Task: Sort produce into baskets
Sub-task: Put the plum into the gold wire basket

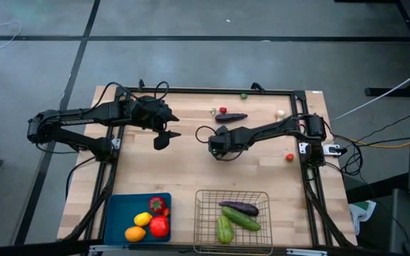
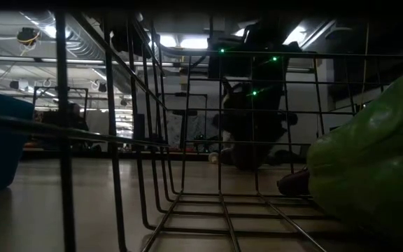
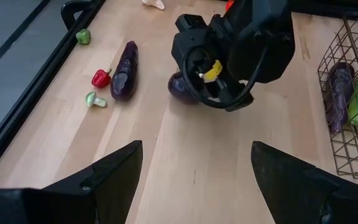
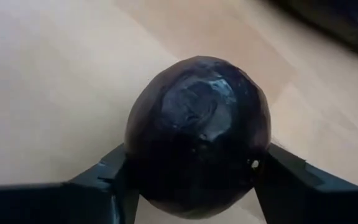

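Observation:
My right gripper (image 1: 214, 147) is at the table's middle, shut on a round dark purple eggplant (image 4: 197, 124); the left wrist view shows it (image 3: 180, 87) low at the tabletop under the gripper. My left gripper (image 1: 166, 135) hangs open and empty to the left of it. The blue tray (image 1: 117, 213) at the near edge holds a lemon, an orange and red pieces. The wire basket (image 1: 206, 213) beside it holds a long eggplant, a cucumber and a green pepper. A long eggplant (image 1: 231, 117), garlic (image 1: 281, 113) and small red and green pieces lie on the far part of the table. My right gripper pinches the round eggplant's two opposite sides (image 4: 135, 168) between its two fingers, one finger on each side. The fingers slant down from the table's right side. The eggplant's underside looks to be at the tabletop; I cannot tell whether it is lifted.
A small red piece (image 1: 290, 156) lies near the right arm's base. A small green piece (image 1: 243, 95) sits at the far edge. The black frame (image 1: 191, 91) runs round the table. Bare wood (image 1: 184, 171) lies between the grippers and the baskets.

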